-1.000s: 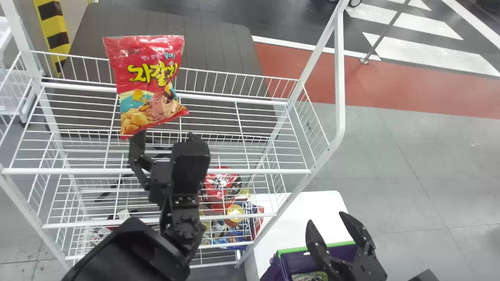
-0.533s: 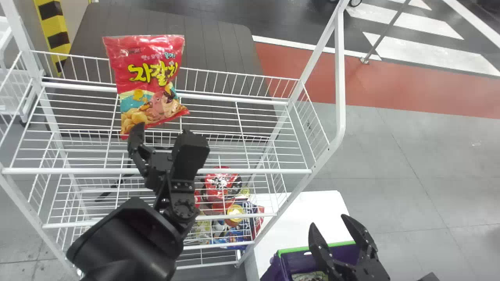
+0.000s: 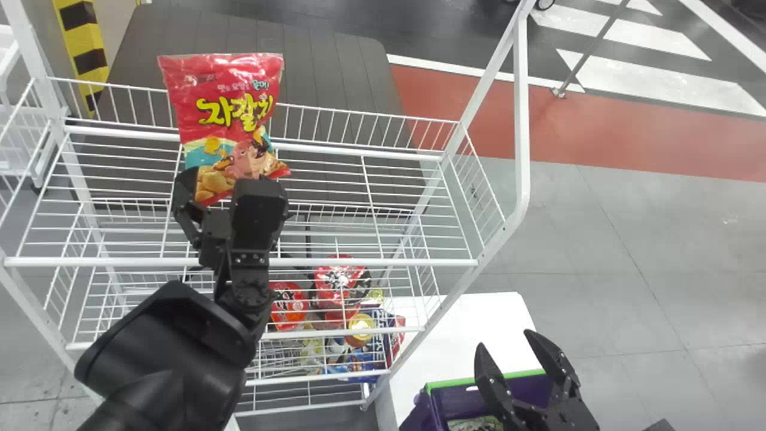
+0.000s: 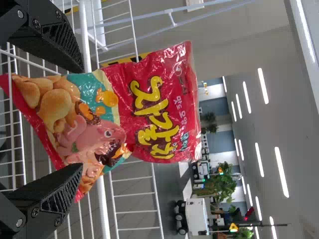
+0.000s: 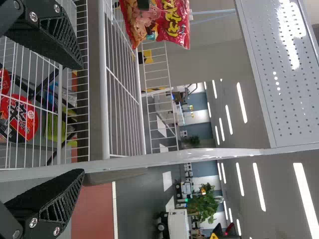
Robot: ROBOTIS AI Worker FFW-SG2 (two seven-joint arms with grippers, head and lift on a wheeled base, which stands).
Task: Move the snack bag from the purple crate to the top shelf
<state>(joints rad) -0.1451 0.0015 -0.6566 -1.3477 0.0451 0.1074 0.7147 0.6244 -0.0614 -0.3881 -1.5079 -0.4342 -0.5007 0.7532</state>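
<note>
The red snack bag [image 3: 230,120] stands upright at the back rail of the rack's top shelf [image 3: 323,185]. My left gripper [image 3: 224,179] is open around its lower end, a finger near each side. In the left wrist view the bag [image 4: 114,109] reaches between the spread fingers of the left gripper [image 4: 82,117], with space beside it. My right gripper [image 3: 502,344] stands open above the purple crate [image 3: 443,395], holding nothing. The right wrist view shows the right gripper [image 5: 82,119] open, and the snack bag [image 5: 159,20] farther off.
Lower wire shelves hold red packs [image 3: 341,287] and other packages. A white table [image 3: 479,323] carries the crate beside the rack. The rack's slanted side post [image 3: 520,149] rises between the shelf and the right side, and a front rail [image 3: 383,262] crosses below the top shelf.
My left gripper has shifted left and forward, from in front of the bag to around its lower end. The bag has kept its place. The right gripper has drifted slightly right.
</note>
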